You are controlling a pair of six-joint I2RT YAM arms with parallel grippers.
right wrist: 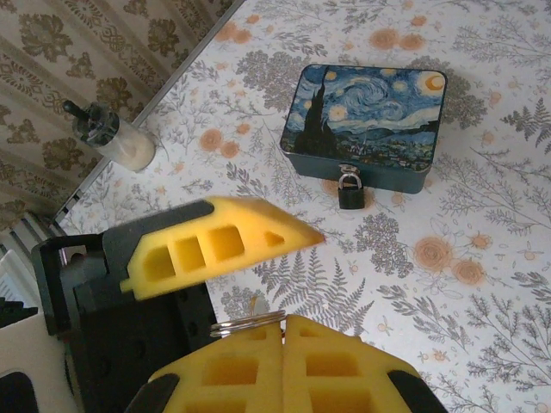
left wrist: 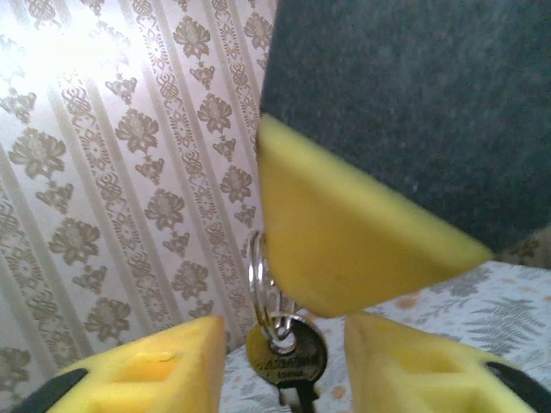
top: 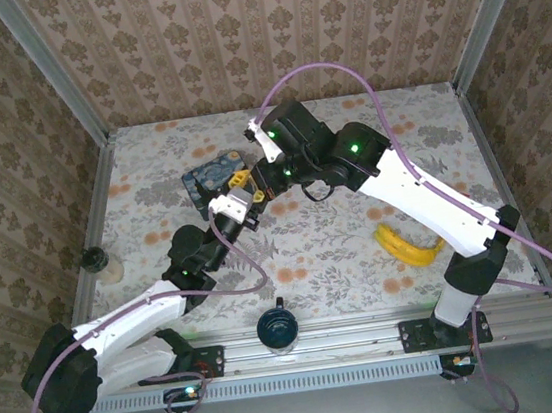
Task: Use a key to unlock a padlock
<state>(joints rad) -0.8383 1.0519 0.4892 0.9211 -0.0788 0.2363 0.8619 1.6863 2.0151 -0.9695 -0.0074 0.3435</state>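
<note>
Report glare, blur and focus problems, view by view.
Left wrist: glare washes out the wallpaper upper left; the key reads slightly soft, the near yellow pad blurred. Right wrist: padlock and blue box sharp, evenly lit. Top external: even light, no glare.

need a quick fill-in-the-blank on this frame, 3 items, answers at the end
1. The padlock hangs on the front of the blue ___.
2. The right gripper is shut on the key ___.
3. The left gripper has its open fingers on either side of the dangling ___.
Answers: box; ring; key.
</note>
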